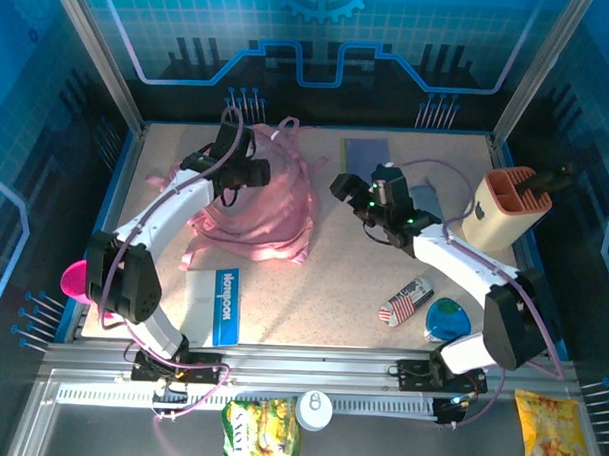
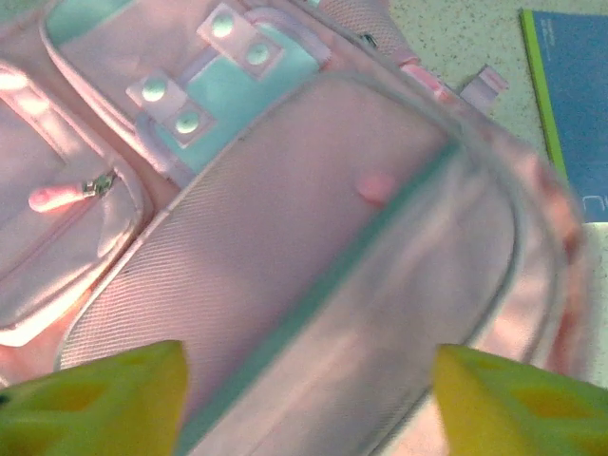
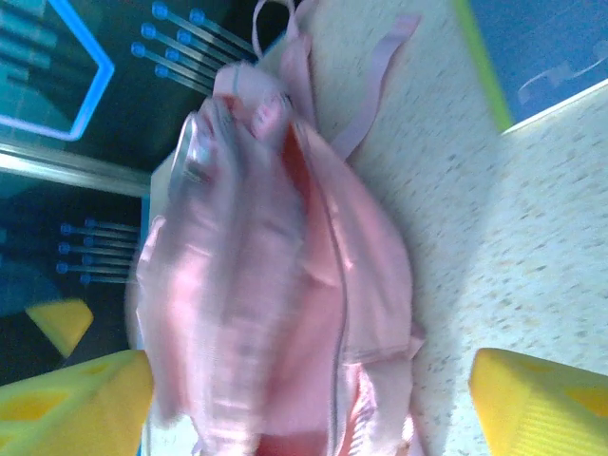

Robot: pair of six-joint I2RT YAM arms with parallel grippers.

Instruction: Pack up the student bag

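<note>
The student bag (image 1: 260, 206) is a soft pink backpack lying slumped at the back left of the table. My left gripper (image 1: 244, 172) hovers over its upper part. In the left wrist view the yellow fingers (image 2: 104, 399) stand wide apart and open above the bag's mesh front panel (image 2: 313, 247), holding nothing. My right gripper (image 1: 346, 187) is just to the right of the bag, apart from it. In the right wrist view it (image 3: 309, 404) is open, and the bag (image 3: 275, 285) lies ahead between its fingers, its zip line showing.
A blue notebook (image 1: 367, 153) lies behind the right gripper. A beige-and-orange pen holder (image 1: 505, 207) stands at the right. Nearer me are a blue-and-white book (image 1: 220, 305), a flag-patterned item (image 1: 407, 300) and a blue round thing (image 1: 447, 320). A pink object (image 1: 75, 280) sits at the left edge.
</note>
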